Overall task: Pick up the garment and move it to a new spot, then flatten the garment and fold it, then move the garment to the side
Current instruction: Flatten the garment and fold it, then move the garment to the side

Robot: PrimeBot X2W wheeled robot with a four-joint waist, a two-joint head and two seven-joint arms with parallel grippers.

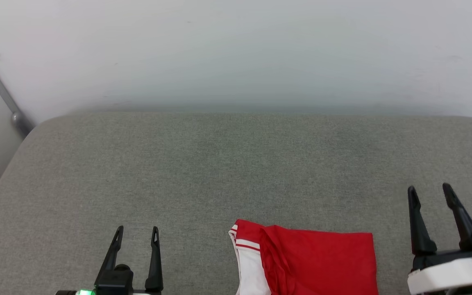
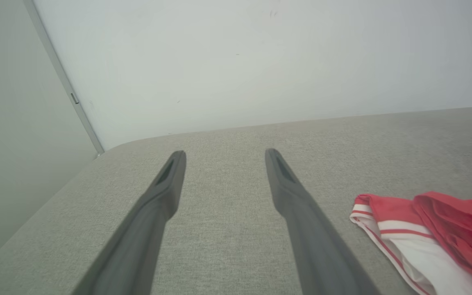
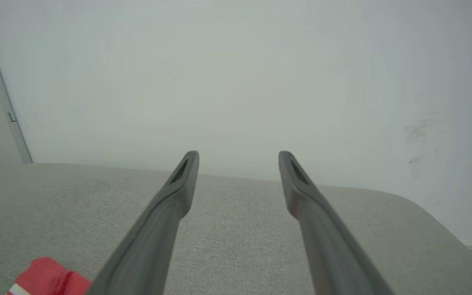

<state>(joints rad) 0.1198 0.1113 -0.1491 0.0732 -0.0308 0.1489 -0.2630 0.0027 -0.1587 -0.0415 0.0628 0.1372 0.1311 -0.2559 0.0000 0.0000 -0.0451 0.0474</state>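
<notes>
Grey padded surface (image 1: 236,164) is running back to a white wall (image 1: 236,49). On it the garment (image 1: 314,262) is lying in a compact folded shape between the two pairs of fingers, touching neither. The left gripper (image 1: 137,228) and right gripper (image 1: 429,187) are hanging spread wide, holding nothing. Folding is looking done to me; perhaps only the sideways shift is remaining.

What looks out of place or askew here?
Nothing serious. The folded bright red T-shirt with white striped sleeves lies on the grey fabric surface; one bunched red ridge beside its white sleeve is the only untidy spot.
</notes>
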